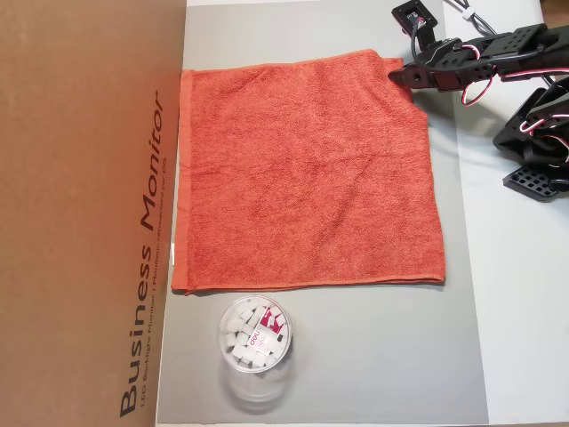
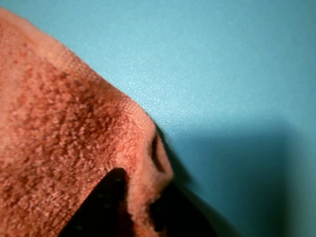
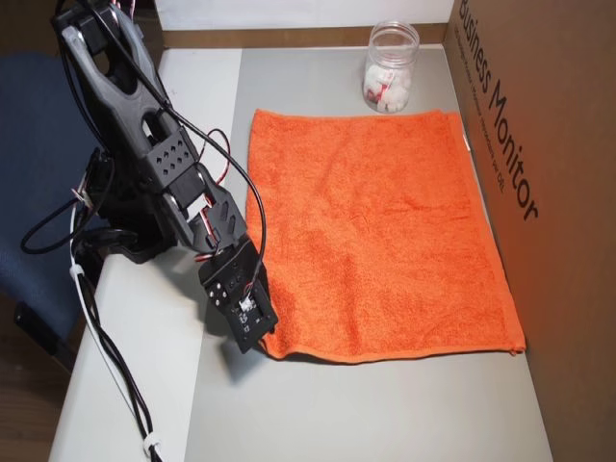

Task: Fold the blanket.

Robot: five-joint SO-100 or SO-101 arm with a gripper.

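The blanket [image 1: 307,173] lies spread flat on the grey tabletop [image 1: 373,356], not yet folded at all. In an overhead view it fills the middle of the picture, with a brown cardboard box [image 1: 84,213] along its 9 o'clock side and a clear round tub [image 1: 254,334] of small white pieces just beside its 6 o'clock edge.

The pincer [image 1: 397,75] is at the corner of the blanket that sits at about 1 o'clock in that view; in an overhead view from the other side the same corner is near 7 o'clock, under the arm [image 3: 154,164]. The wrist view shows this hemmed corner [image 2: 143,163] bunched and raised a little from the surface, with dark fingers [image 2: 106,202] on both sides of the cloth. So I judge the pincer is clenched on the corner of the blanket.

The step in hand is straightening out the blanket's corner. The next move, I think, calls for lifting the corner only a little and pulling it outward, away from the blanket's middle, to flatten it, slowly, so that the terry cloth does not slip out and the rest does not drag.
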